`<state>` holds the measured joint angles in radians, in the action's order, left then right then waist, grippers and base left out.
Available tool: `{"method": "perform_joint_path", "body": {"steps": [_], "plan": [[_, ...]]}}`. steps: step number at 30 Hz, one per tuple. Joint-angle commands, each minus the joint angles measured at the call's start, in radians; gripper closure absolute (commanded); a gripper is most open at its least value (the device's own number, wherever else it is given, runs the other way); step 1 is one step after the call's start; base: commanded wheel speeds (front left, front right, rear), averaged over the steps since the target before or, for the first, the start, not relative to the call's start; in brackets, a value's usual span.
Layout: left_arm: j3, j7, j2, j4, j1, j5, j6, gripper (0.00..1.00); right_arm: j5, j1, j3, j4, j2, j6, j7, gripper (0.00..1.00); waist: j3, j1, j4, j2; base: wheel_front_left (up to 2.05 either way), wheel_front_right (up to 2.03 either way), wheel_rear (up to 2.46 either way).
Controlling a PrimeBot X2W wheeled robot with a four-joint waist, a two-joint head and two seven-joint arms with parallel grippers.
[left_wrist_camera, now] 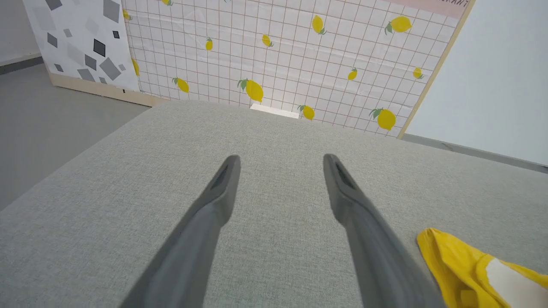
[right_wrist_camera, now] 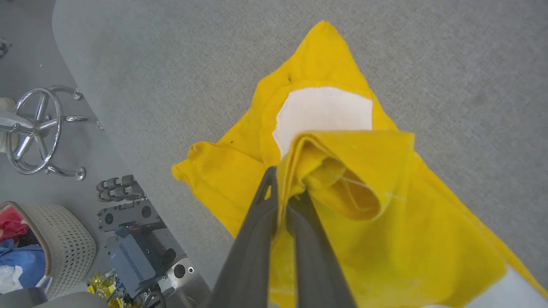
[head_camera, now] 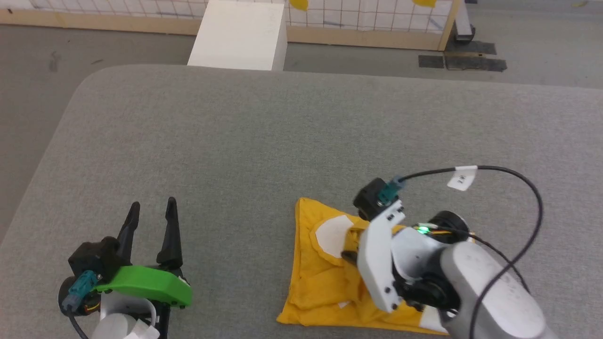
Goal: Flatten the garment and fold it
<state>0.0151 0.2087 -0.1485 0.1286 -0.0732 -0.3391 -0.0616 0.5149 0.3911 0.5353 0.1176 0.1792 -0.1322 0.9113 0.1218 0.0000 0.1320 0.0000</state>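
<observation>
Right gripper [right_wrist_camera: 285, 192] angled down, pinching garment [right_wrist_camera: 428, 239] fold, left gripper [head_camera: 153, 206] spread wide

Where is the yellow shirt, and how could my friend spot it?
Find the wide grey fabric surface. Toward its near right side lies the garment, pinched by the right tool. It is bright yellow with white patches, against plain grey.

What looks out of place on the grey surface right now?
The garment lies in a rough rectangle, mostly flat, near the front edge of the grey surface, the right claw shut on a bunched fold. Nothing looks torn.
</observation>
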Motion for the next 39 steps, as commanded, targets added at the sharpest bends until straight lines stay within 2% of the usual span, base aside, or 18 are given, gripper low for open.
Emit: {"method": "perform_joint_path", "body": {"steps": [1,6,13,14,15,16,23,28,33,39], "plan": [[0.003,0.006,0.002,0.005,-0.002,-0.006,-0.004,0.0,-0.004,0.028,0.008,0.036,-0.023,0.002,-0.029,1.0,0.015,0.0,0.015,0.0,0.0,0.0,0.0],[0.012,0.012,0.006,0.02,-0.018,-0.013,-0.008,0.0,-0.012,0.092,0.048,0.175,-0.07,0.002,-0.101,1.0,0.037,0.0,0.04,0.0,0.0,0.0,0.0],[0.021,0.021,0.011,0.039,-0.029,-0.017,-0.01,0.0,-0.019,0.117,0.088,0.351,-0.101,0.002,-0.155,0.98,0.041,0.0,0.057,0.0,0.0,0.0,0.0],[0.021,0.022,0.011,0.042,-0.029,-0.018,-0.01,0.0,-0.014,0.12,0.099,0.364,-0.105,0.002,-0.17,0.6,0.039,0.0,0.057,0.0,0.0,0.0,0.0],[0.022,0.023,0.011,0.044,-0.028,-0.019,-0.01,0.0,-0.01,0.123,0.107,0.373,-0.107,0.002,-0.182,0.09,0.037,0.0,0.056,0.0,0.0,0.0,0.0],[0.021,0.024,0.011,0.047,-0.027,-0.02,-0.01,0.0,-0.003,0.128,0.12,0.378,-0.111,0.002,-0.196,0.0,0.034,0.0,0.054,0.0,0.0,0.0,0.0],[0.018,0.027,0.0,0.049,-0.011,-0.022,-0.006,0.0,0.11,0.169,0.202,0.292,-0.125,0.002,-0.274,0.0,-0.002,0.0,0.012,0.0,0.0,0.0,0.0],[0.016,0.025,-0.008,0.042,0.004,-0.022,0.001,0.0,0.128,0.181,0.19,0.201,-0.103,0.002,-0.343,0.0,-0.036,0.0,-0.039,0.0,0.0,0.0,0.0],[0.014,0.032,-0.014,0.024,0.021,-0.01,0.016,0.0,0.032,0.117,0.059,0.11,-0.029,0.002,-0.443,0.0,-0.064,0.0,-0.094,0.0,0.0,0.0,0.0],[0.016,0.045,-0.015,-0.01,0.025,0.028,0.035,0.0,-0.131,-0.054,-0.176,0.034,-0.013,0.002,-0.492,0.0,-0.069,0.0,-0.138,0.0,0.0,0.0,0.0]]}}
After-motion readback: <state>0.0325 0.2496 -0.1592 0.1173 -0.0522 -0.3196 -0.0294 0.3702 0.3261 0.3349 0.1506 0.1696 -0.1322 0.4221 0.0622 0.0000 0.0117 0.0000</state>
